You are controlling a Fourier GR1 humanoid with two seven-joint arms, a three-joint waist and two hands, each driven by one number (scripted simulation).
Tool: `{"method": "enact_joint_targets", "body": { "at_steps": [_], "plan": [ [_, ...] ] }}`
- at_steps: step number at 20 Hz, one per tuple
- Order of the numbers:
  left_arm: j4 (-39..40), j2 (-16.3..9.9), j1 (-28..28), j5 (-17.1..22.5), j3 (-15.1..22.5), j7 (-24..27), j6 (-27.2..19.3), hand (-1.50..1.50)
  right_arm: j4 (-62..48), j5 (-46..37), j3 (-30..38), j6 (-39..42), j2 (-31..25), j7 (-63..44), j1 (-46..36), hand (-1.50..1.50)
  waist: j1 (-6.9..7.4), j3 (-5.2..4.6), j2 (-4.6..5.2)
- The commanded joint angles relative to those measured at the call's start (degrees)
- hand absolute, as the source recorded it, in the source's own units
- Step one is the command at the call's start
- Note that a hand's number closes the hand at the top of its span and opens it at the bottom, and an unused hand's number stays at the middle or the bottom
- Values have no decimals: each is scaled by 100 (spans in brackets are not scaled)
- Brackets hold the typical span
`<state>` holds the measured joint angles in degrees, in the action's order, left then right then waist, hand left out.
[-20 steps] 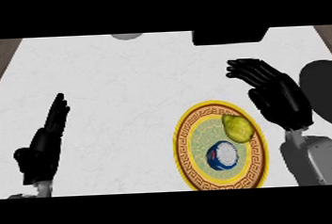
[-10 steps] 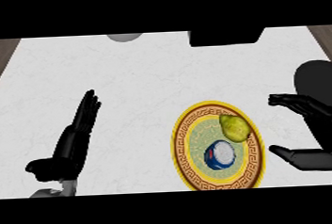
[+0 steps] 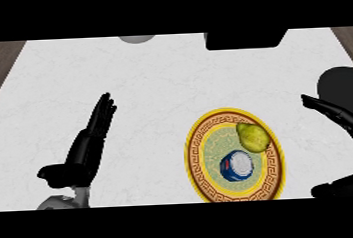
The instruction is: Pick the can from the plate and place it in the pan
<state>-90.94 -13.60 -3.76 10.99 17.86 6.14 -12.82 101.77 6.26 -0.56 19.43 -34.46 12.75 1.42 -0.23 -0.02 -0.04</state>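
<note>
Two robot hands sit on my screen, and going left to right the first is the left robot hand (image 3: 88, 145), out on the bare bench (image 3: 156, 82) with its fingers straight and together, pointing up and away from me, holding nothing; I read it as resting there, well apart from the plate. Next comes the plate (image 3: 198, 165), yellow-rimmed with a green centre, and on it the can (image 3: 237, 166) lies in the lower middle, showing me its round blue-and-white end, so I judge its long axis points roughly up at the camera rather than along the bench. Just up and to the right of it, close enough that I cannot tell if they touch, is a yellow-green pear (image 3: 253, 136). Further right is the right robot hand (image 3: 342, 118), spread wide with fingers up near the plate's upper right and the thumb (image 3: 341, 186) low by the plate's lower right, empty. The can lies to the left of that hand, roughly level with the gap between fingers and thumb, so I judge the right one is far nearer and should take it. The dark round shape (image 3: 348, 83) behind that hand may be the pan, but I cannot be sure.
</note>
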Motion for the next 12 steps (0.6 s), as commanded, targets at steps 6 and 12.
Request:
{"method": "enact_joint_targets", "body": {
  "at_steps": [6, 12],
  "plan": [
    [216, 103, 0, -52, -41, 85, 133, 0, 553, -1075, -1133, 415, -312, -1874, -1071, -150, 104, -8, 8],
    [131, 212, 0, -131, 15, 101, 133, 0, 436, -2280, -2302, 797, -173, -2341, -1307, -150, 106, -3, 10]
  ]
}}
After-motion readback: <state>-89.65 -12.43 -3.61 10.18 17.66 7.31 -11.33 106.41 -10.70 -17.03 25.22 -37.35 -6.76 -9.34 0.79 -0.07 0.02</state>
